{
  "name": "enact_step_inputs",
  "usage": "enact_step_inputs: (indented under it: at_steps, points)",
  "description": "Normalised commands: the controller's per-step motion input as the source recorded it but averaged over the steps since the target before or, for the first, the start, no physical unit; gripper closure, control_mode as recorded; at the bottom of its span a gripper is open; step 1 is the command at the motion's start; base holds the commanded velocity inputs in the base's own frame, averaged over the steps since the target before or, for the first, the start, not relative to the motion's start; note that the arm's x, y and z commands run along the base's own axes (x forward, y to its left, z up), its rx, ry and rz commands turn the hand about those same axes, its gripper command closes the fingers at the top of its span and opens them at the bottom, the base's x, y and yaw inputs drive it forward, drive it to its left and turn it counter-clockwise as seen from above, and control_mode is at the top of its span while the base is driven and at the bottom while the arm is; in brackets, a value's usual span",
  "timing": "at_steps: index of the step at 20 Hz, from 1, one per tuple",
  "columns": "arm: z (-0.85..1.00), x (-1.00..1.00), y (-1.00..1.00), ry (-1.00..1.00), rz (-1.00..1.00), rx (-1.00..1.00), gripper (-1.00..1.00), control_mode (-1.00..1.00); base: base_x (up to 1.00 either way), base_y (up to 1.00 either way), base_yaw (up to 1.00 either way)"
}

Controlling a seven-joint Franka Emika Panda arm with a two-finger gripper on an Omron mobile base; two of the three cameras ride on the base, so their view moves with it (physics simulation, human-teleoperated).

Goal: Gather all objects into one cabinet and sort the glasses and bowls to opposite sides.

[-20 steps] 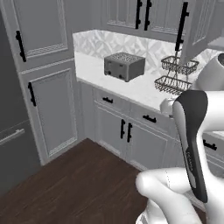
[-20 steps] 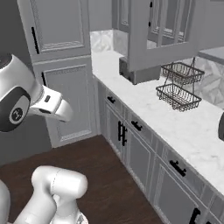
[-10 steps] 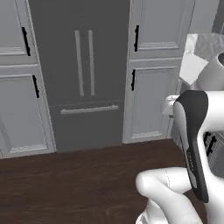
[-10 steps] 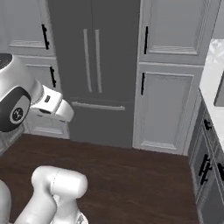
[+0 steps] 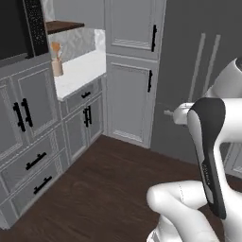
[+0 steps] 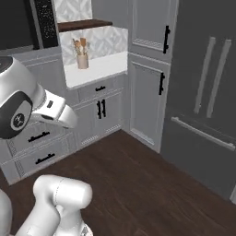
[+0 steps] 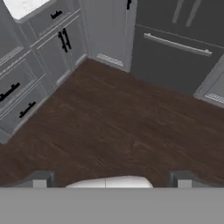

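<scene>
The tool (image 7: 112,180) stands spread wide, holding nothing; in the hand view its two tips rise at 6 o'clock over bare dark wood floor (image 7: 113,127). No cup, bowl or paned wall cabinet can be made out from this position, so where the task's things stand cannot be told.

In the right base view, a white countertop (image 6: 99,67) lies at 11 o'clock, carrying a tan utensil holder (image 6: 82,60) beneath a brown shelf (image 6: 85,24). Grey base cabinets (image 6: 99,110) with black bar handles sit below it. A tall grey pantry (image 6: 150,69) stands at 1 o'clock, and a dark fridge (image 6: 207,92) fills 2 to 3 o'clock. The arm (image 5: 210,160) is folded at 4 o'clock in the left base view.

Judgement: the base is in transit and no grasp is in hand. The cups are likely light, rigid, glazed and breakable; a pinch across the rim wall, away from the handle, should serve. The wide bowl would not fit between the fingers across its breadth; one rim edge is the probable hold, and it may tilt.
</scene>
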Motion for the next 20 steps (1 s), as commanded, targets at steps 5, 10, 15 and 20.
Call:
enact_step_inputs:
  at_steps: [5,10,15,20]
  points:
    - [0.00,0.00,0.00,0.00,0.00,0.00,-1.00,1.00,0.00,0.00,0.88]
    - [0.00,0.00,0.00,0.00,0.00,0.00,-1.00,1.00,0.09,-0.11,0.68]
    - [0.00,0.00,0.00,0.00,0.00,0.00,-1.00,1.00,0.18,-0.77,0.35]
    - [0.00,0.00,0.00,0.00,0.00,0.00,-1.00,1.00,0.12,-0.90,0.35]
